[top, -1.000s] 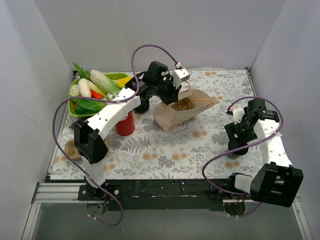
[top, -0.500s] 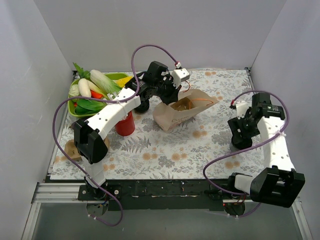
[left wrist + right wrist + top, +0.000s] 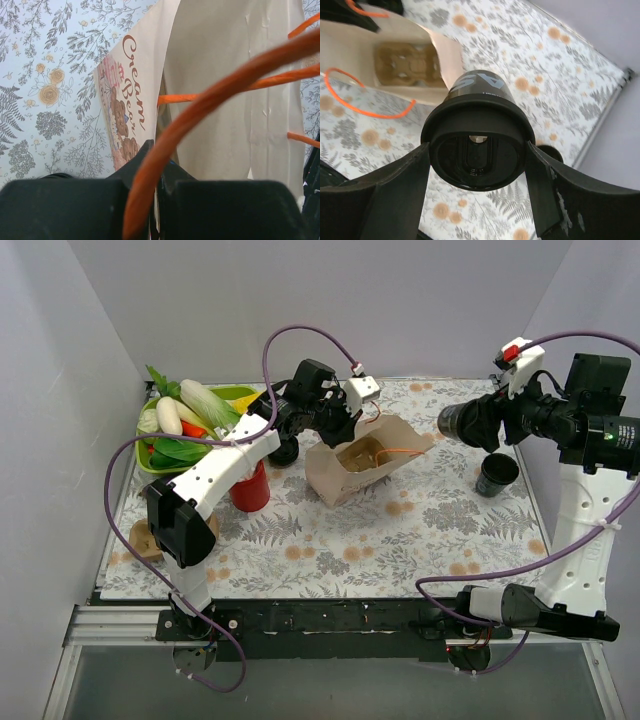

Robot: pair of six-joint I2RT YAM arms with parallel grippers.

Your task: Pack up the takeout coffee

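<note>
1. Our right gripper [image 3: 477, 155] pinches the lidded coffee cup [image 3: 479, 95] and holds it tipped sideways in the air, right of the paper bag [image 3: 338, 478].
2. Our left gripper [image 3: 150, 186] pinches the bag's rim.

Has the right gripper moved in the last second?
Yes. The right gripper rose with the takeout coffee, up the view, now level with the paper bag.
</note>
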